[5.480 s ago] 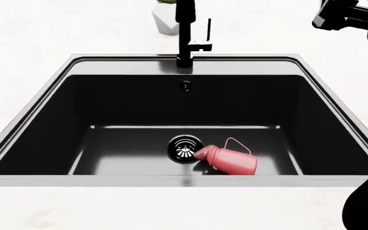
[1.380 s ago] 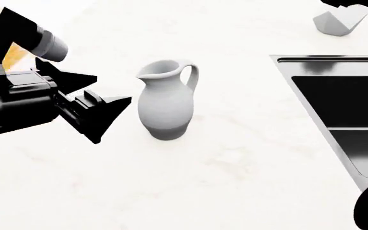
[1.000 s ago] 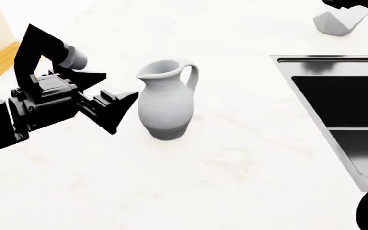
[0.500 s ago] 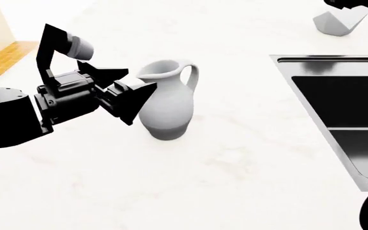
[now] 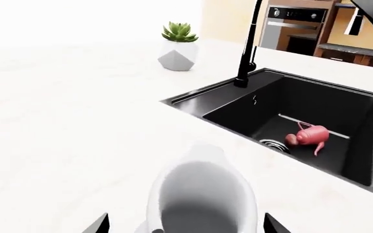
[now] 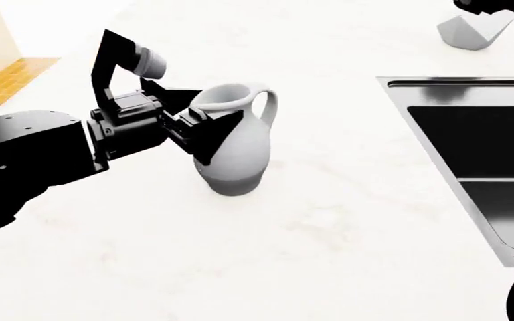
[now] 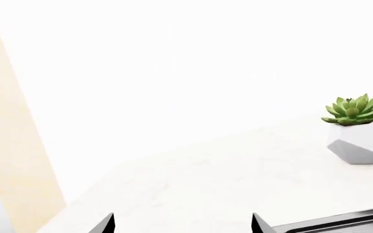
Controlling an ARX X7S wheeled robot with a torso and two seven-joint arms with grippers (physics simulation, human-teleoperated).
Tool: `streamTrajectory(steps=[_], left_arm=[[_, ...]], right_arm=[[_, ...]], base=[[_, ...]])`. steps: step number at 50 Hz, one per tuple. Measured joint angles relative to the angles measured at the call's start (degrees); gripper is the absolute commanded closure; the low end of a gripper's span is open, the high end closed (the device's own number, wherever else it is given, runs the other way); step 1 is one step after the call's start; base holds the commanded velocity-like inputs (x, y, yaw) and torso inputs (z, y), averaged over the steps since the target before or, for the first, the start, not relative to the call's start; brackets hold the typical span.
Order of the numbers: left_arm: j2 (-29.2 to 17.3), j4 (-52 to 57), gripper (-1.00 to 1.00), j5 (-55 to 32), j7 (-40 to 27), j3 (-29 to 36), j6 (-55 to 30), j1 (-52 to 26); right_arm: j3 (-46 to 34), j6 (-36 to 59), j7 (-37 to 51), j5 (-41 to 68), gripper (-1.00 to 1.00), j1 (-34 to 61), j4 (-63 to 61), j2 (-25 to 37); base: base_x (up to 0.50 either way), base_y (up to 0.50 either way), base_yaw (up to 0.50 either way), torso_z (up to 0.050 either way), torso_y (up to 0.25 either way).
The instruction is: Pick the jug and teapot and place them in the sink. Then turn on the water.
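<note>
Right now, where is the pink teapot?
The teapot lies on its side at the bottom of the sink, beside the drain.

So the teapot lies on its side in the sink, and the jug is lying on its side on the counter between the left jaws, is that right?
Not quite. The jug stands upright on the counter, as the head view shows. The rest holds: the teapot lies on its side in the sink, and the left gripper has its jaws around the jug.

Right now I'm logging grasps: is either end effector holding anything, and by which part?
Nothing is gripped yet. The left end effector is open, its fingers straddling the neck of the plain white-grey ceramic jug. The right end effector is open and empty.
</note>
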Motion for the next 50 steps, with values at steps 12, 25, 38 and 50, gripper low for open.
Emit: streamTrajectory(steps=[12,25,38,50], left_arm=[[4.68,-6.32,1.00,4.29,5.00,3.20,3.27,-1.25],[6.65,-9.30,1.00,7.57,6.75,3.91,5.13,-2.57],[4.68,-4.83,1.00,4.62,2.86,3.68,1.25,-4.28],[3.65,-3.52,1.00,2.71,-0.04,2.07,-1.19,-9.10]], right_arm=[[-0.24,-0.51,0.05,0.26,-1.00,-0.32,0.24,0.38],[0.00,-0.67,0.22,0.88,-1.00,-0.66,0.60,1.23],[-1.44,-0.87,1.86,0.74,-1.00,1.31,0.49,0.52],[-1.84,-0.18,3.44,1.65,-1.00,3.12,0.29,0.72]], base=[[0.00,0.00,0.00,0.000,0.000],[0.00,0.00,0.00,0.000,0.000],[0.00,0.00,0.00,0.000,0.000],[0.00,0.00,0.00,0.000,0.002]])
